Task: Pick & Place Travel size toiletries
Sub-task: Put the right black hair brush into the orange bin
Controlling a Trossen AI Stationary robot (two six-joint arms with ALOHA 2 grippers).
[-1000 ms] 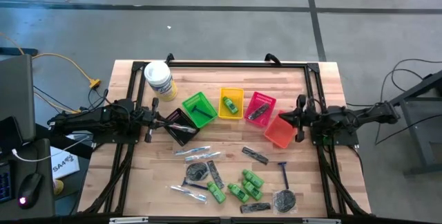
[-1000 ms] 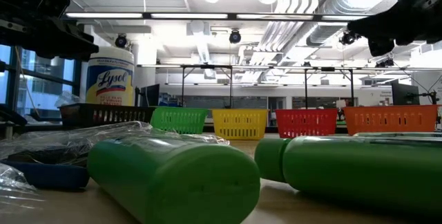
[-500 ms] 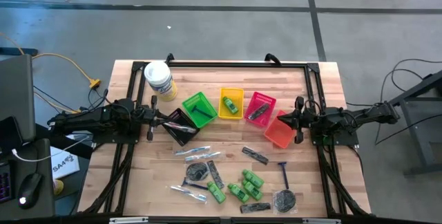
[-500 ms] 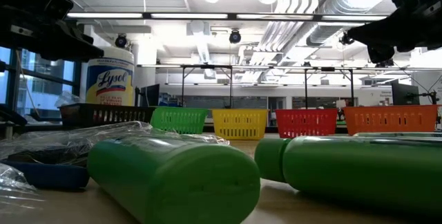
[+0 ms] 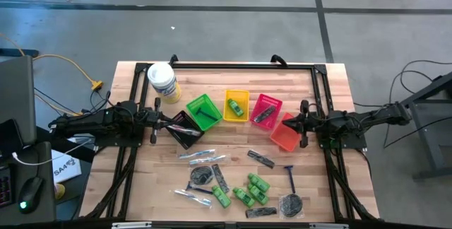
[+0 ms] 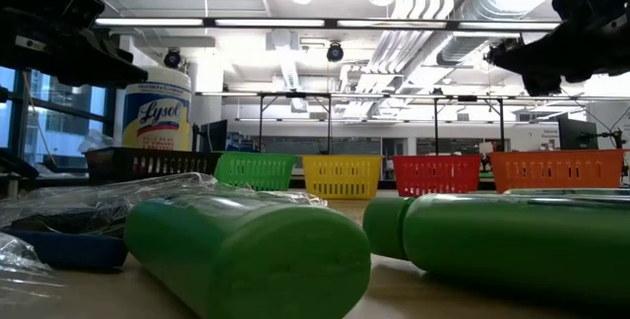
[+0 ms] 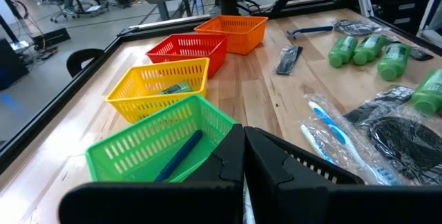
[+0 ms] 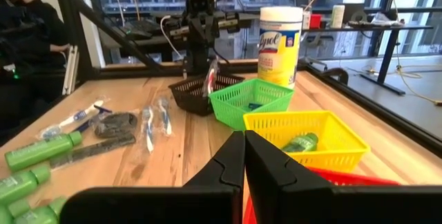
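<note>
Green mini bottles [image 5: 251, 190], a blue-handled razor [image 5: 290, 178], dark combs [image 5: 261, 159], round dark packets [image 5: 291, 204] and clear-wrapped sticks [image 5: 201, 156] lie on the near half of the table. My left gripper [image 5: 173, 121] is over the black basket [image 5: 186, 138], shut on a clear-wrapped slim stick [image 8: 210, 77]. My right gripper [image 5: 284, 121] is shut and empty above the orange basket [image 5: 284, 137]. The fingers of both grippers show closed in their wrist views [image 7: 244, 148] [image 8: 244, 151]. My left gripper pinches the clear-wrapped stick between its two fingers. The right wrist view shows the stick hanging below the fingers [image 8: 210, 79], its lower end down at the black basket [image 8: 200, 92]. The fingers hide the part they hold.
Green [image 5: 203, 111], yellow [image 5: 236, 105] and red [image 5: 267, 109] baskets stand in a row between the black and orange ones, holding a razor, a green bottle and a comb. A white tub with a yellow label [image 5: 162, 80] stands at the far left. A seated person [image 8: 27, 16] is beyond the table.
My right gripper has moved down a little, over the orange basket, and stays shut.
</note>
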